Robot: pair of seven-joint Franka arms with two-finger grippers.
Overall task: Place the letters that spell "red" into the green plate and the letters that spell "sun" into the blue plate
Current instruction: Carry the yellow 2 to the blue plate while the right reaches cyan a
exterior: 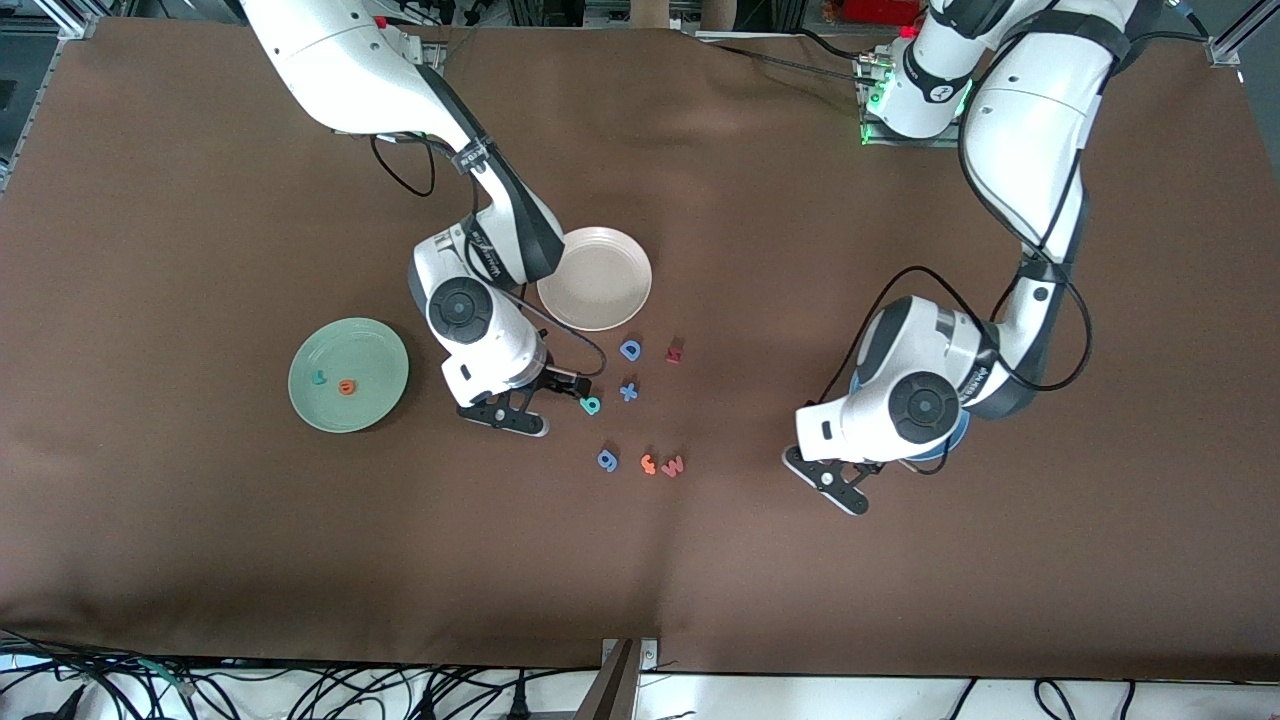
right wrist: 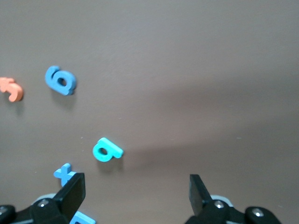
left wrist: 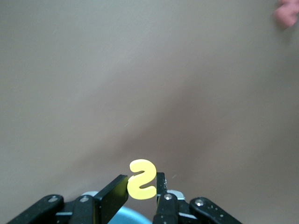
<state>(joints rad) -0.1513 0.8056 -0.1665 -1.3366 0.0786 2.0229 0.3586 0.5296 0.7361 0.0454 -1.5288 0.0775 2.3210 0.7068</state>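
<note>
1. While the teal "r" [exterior: 320, 378] and orange "e" [exterior: 346, 386] lie in the green plate [exterior: 375, 345], at mid-height toward the right arm's end of the frame, "red" lacks only its "d".
2. The right gripper [exterior: 545, 400] hangs low over the worktop [exterior: 200, 560] with fingers spread wide and empty, just beside the teal "d" [exterior: 590, 404]. Its next move, I'd judge, is to straddle and pinch that letter.
3. The blue "x" [exterior: 628, 391] lies close by and could get nudged. The cream plate [exterior: 595, 278], blue "D" [exterior: 630, 349], orange "f" [exterior: 648, 463] and pink "w" [exterior: 673, 465] stay out of it.
4. The left gripper [exterior: 845, 485] has its fingers pinched on the yellow "s" [left wrist: 142, 185]. The blue plate [exterior: 950, 440] sits mostly hidden under that arm, so it must shift over the plate before dropping.
</note>
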